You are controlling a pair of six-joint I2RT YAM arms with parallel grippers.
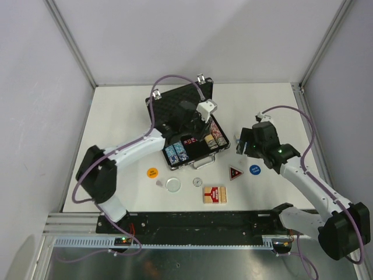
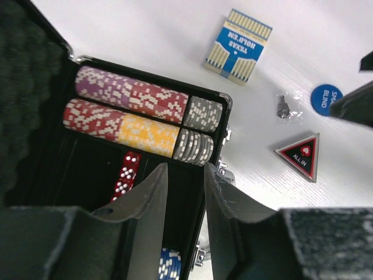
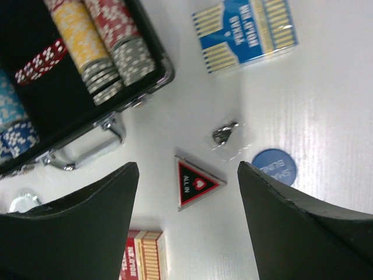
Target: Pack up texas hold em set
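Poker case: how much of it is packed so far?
Chips and red dice already sit in the open case. The left end effector and right end effector are open, holding nothing. Left to pack: blue deck, red deck, All In triangle, blue button, orange button, key bag; then the lid needs closing.

Left end effector (image 2: 185, 170) hangs parted above the briefcase's (image 2: 225, 101) chip rows (image 2: 137, 120).

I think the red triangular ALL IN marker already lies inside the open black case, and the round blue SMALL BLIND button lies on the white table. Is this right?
Not quite. The red triangular ALL IN marker lies on the white table, outside the open black case; the round blue SMALL BLIND button is on the table too. The right wrist view shows it.
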